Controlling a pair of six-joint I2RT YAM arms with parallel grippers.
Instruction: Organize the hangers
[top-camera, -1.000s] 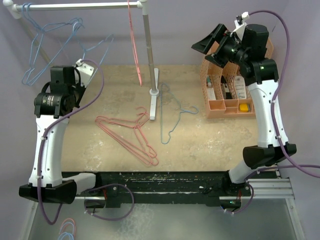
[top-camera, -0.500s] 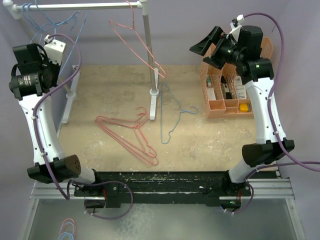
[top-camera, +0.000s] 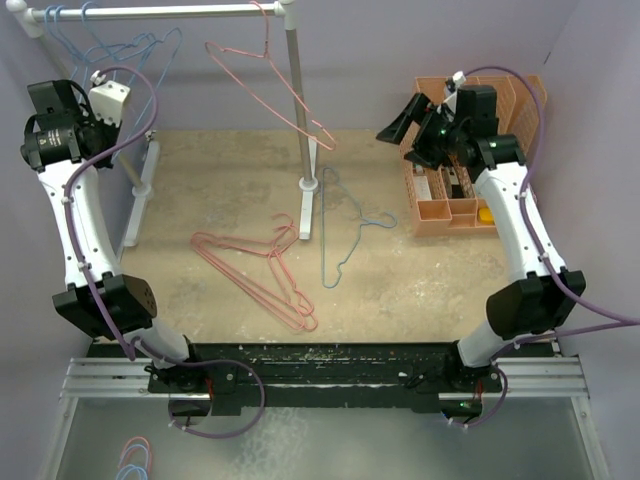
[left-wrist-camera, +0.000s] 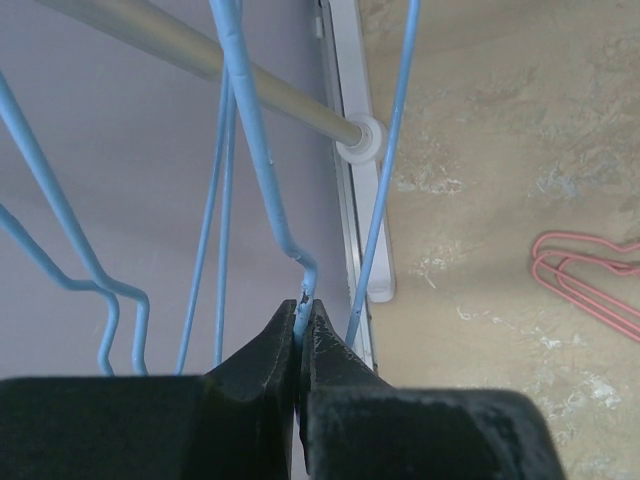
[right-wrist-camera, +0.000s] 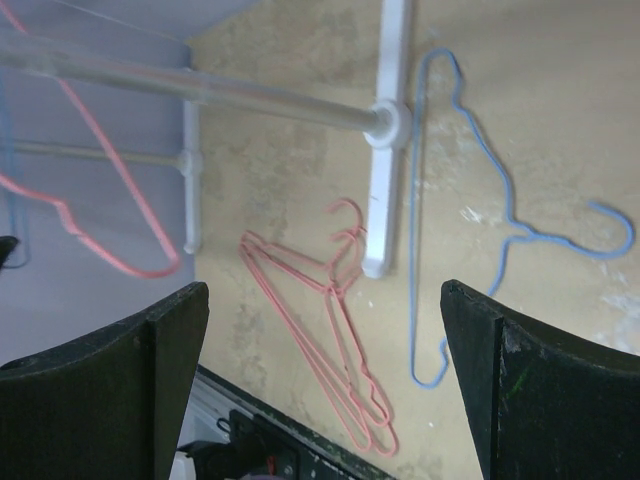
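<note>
In the left wrist view my left gripper (left-wrist-camera: 303, 305) is shut on the wire of a light blue hanger (left-wrist-camera: 262, 170), up at the left end of the white rack's rod (left-wrist-camera: 200, 55). More blue hangers (top-camera: 140, 45) hang there beside it. A pink hanger (top-camera: 290, 112) hangs at the rod's right end. Two pink hangers (top-camera: 250, 282) lie stacked on the table, and one blue hanger (top-camera: 323, 230) lies right of the rack's base. My right gripper (top-camera: 410, 130) is open and empty, high over the table's right side. Its view looks down on the pink pair (right-wrist-camera: 320, 330) and the blue hanger (right-wrist-camera: 480, 200).
The rack's right post and foot (top-camera: 305, 200) stand mid-table, with the left foot (top-camera: 140, 190) by the left wall. An orange slotted file holder (top-camera: 470, 200) stands at the right, close under the right arm. Purple walls close in the back and sides.
My left arm has shifted farther left at the rack's left end, still holding the blue hanger. The hanging pink hanger turned broadside. The right gripper dropped lower.
</note>
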